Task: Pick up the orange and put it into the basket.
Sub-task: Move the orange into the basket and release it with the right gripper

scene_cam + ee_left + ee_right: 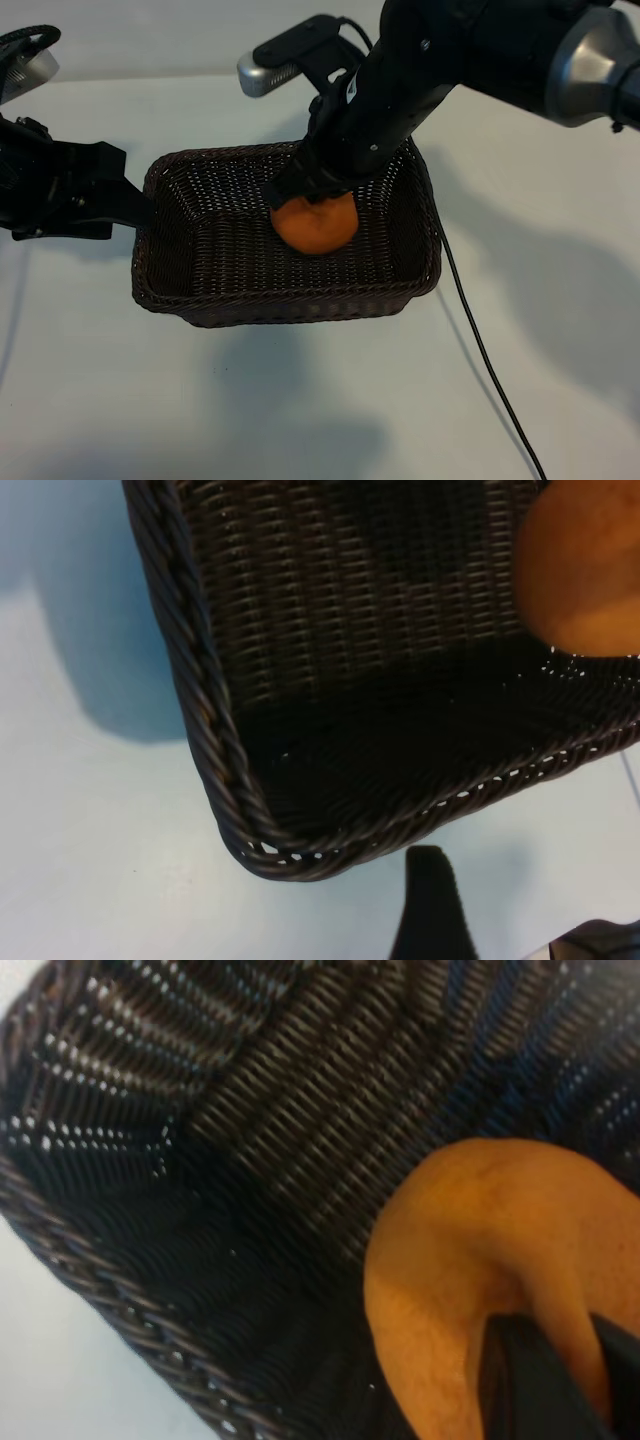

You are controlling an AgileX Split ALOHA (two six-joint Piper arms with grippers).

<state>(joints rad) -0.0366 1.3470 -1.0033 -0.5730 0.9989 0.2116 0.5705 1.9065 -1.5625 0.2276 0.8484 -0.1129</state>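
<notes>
Waiting at the far left of the exterior view, the left gripper [135, 205] just beside the basket [160, 285] at its short end, claws spread and holding nothing, only one dark fingertip [430, 900] showing in its own camera below the basket corner. Parked, by the look of it, with no part in the carry.

Moving right: directly under the right gripper [305, 195], the orange [314, 223], pinched at its top by clenched claws and hanging inside the basket, below the rim on the far-right half. Contact with the basket floor impossible to tell from any view.

Judging progress: pick-up done, carry done, orange already within the walls. Left to do: probably a little more lowering, then letting go and pulling the claw clear upward without catching the rim.

Textures and shapes: basket dark brown wicker, tightly woven in fine horizontal ribs, rectangular with rounded corners, sides sloping inward, rim braided like thick rope; small gaps of light showing through the weave near the base. Orange round, matte, faintly pitted skin, dented where the black finger [525, 1385] presses in, so somewhat soft. Much smaller than the basket, with room to roll once freed. Further right, a thin black cable [480, 350] trailing across the pale table [560, 300], apart from the claw.
</notes>
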